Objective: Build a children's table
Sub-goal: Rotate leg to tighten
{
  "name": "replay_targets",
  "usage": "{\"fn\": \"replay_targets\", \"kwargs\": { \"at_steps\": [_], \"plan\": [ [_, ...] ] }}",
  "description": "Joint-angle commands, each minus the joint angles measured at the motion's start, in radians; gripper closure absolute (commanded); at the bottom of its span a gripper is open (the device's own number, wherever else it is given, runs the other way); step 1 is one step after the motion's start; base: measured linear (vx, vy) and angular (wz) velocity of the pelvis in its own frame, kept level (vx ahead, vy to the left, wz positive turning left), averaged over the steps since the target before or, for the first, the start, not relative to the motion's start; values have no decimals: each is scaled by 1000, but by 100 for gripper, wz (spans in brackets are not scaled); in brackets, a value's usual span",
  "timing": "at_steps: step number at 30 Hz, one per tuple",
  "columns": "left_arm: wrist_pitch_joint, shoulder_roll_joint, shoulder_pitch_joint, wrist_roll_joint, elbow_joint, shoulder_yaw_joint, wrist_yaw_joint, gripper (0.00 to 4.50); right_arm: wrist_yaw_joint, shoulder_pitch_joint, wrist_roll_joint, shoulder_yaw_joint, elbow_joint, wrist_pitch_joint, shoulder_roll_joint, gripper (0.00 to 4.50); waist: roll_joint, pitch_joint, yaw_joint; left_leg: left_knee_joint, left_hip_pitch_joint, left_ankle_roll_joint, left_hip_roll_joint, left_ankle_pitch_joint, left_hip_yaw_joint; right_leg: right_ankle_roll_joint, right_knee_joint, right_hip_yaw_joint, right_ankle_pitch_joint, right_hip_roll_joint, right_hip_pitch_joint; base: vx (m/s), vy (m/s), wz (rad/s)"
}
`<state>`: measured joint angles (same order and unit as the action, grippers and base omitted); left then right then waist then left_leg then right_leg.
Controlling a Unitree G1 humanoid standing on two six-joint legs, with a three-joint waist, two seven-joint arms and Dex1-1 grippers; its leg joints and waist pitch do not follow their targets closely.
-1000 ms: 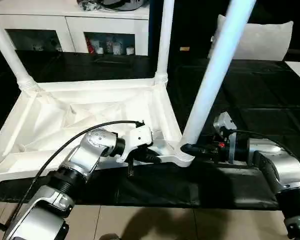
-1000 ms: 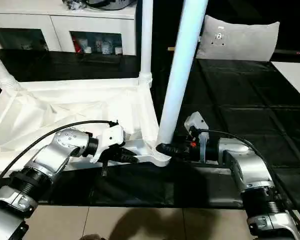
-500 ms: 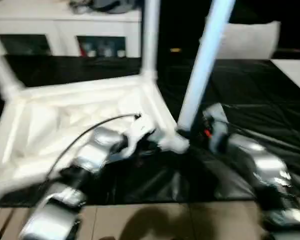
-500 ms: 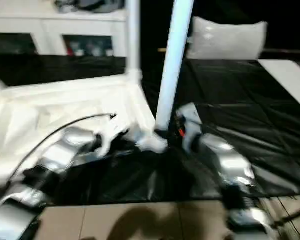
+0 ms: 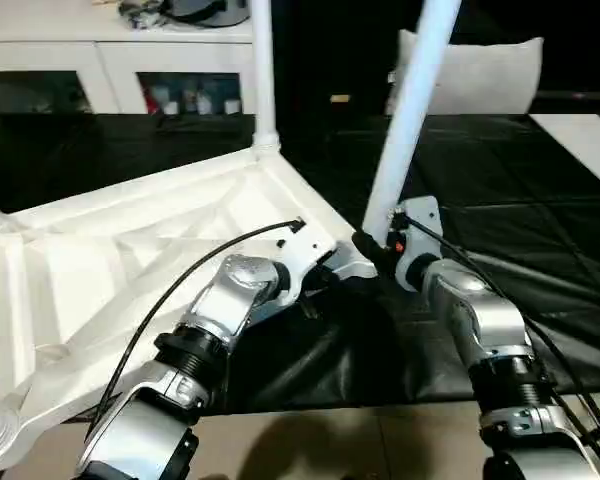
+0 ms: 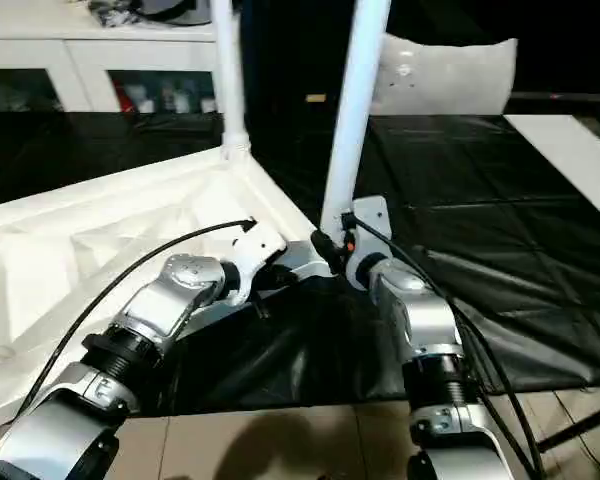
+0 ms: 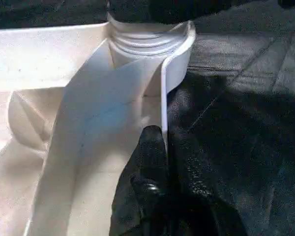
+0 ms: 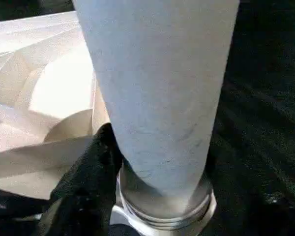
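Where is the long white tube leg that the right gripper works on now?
In the left eye view the long white tube leg stands in the white tabletop's near right corner socket, with the right gripper at its base.

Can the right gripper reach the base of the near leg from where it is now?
Probably yes. The right gripper is already at the base of the near leg, where it enters the corner socket of the white tabletop; nothing stands between them.

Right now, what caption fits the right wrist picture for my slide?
Robot's right gripper at the base of a white table leg standing in the corner socket of the upturned tabletop.
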<state>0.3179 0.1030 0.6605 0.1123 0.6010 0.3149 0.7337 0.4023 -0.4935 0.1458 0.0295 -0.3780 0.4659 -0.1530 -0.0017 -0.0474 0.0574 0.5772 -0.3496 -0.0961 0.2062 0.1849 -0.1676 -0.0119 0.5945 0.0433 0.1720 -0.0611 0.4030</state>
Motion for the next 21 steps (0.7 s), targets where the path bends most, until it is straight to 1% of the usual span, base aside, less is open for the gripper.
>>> {"fn": "replay_targets", "kwargs": {
  "at_steps": [1,3,4,5,7,8,10,11,13,14,16,17,18,19,20,21],
  "plan": [
    [-39,1,-13,-3,-4,26,30,450,49,16,9,-28,-19,3,-7,140,-10,58,6,-65,-5,33,8,205,-2,-142,-83,-34,311,-61,-49,0,0,0],
    [-60,26,-20,-4,-11,36,75,450,110,17,13,-29,-17,-8,-50,132,-9,60,11,-63,-6,38,8,189,-3,-149,-81,-34,293,-63,-52,0,0,0],
    [-80,48,-27,-3,-17,45,116,450,164,18,17,-33,-16,-19,-87,118,-8,61,12,-63,-7,42,9,174,-3,-157,-78,-34,266,-63,-54,0,0,0],
    [-86,59,-29,-2,-20,49,135,450,193,19,21,-35,-14,-25,-105,104,-8,62,13,-61,-8,46,11,158,-4,-168,-74,-34,230,-63,-56,0,0,0],
    [-104,78,-33,-2,-24,57,168,450,238,20,25,-38,-12,-39,-136,86,-8,62,14,-60,-8,52,10,145,-6,-185,-71,-34,200,-62,-56,0,0,0],
    [-111,94,-36,-3,-29,64,195,450,276,21,25,-41,-11,-53,-164,73,-9,64,16,-58,-9,56,10,141,-5,-191,-69,-33,190,-63,-58,0,0,0],
    [-136,126,-42,-6,-36,79,251,450,355,25,34,-44,2,-81,-217,55,-9,62,18,-58,-8,62,12,143,-6,-196,-69,-33,186,-62,-57,0,0,0],
    [-143,133,-44,-7,-37,82,263,450,376,27,39,-44,7,-86,-227,51,-7,63,23,-58,-4,64,14,149,-6,-199,-69,-33,193,-64,-56,0,0,0],
    [-162,152,-47,-10,-40,90,294,450,453,39,67,-45,32,-87,-253,51,-7,62,29,-59,-3,64,16,148,-7,-201,-68,-34,188,-63,-55,0,0,0],
    [-183,163,-50,-11,-42,95,314,450,500,49,83,-51,51,-82,-271,51,-8,63,34,-59,-1,66,16,154,-6,-202,-67,-33,185,-62,-56,0,0,0],
    [-237,197,-63,-14,-56,111,385,450,617,75,112,-76,89,-84,-320,51,-9,60,39,-61,-3,72,18,161,-6,-199,-67,-34,186,-64,-58,0,0,0],
    [-246,207,-71,-25,-70,116,425,450,642,79,122,-79,91,-76,-330,77,-9,61,40,-61,-3,70,19,163,-6,-198,-66,-33,194,-65,-58,0,0,0],
    [-246,207,-71,-25,-70,116,425,450,642,79,122,-79,91,-76,-330,77,-9,60,39,-61,-5,69,18,165,-6,-198,-66,-32,202,-64,-58,0,0,0],
    [-240,216,-78,-42,-88,120,462,450,665,81,129,-83,91,-71,-338,85,-9,59,39,-61,-4,64,17,172,-7,-196,-69,-31,229,-65,-56,0,0,0],
    [-240,216,-78,-42,-88,120,462,450,665,81,129,-83,91,-71,-338,88,-9,60,39,-61,-3,62,18,173,-7,-194,-69,-31,240,-65,-56,0,0,0],
    [-240,218,-77,-45,-91,121,471,450,681,83,135,-86,91,-69,-341,97,-9,58,39,-61,-3,59,18,179,-8,-189,-73,-31,264,-64,-52,0,0,0]
  ]
}}
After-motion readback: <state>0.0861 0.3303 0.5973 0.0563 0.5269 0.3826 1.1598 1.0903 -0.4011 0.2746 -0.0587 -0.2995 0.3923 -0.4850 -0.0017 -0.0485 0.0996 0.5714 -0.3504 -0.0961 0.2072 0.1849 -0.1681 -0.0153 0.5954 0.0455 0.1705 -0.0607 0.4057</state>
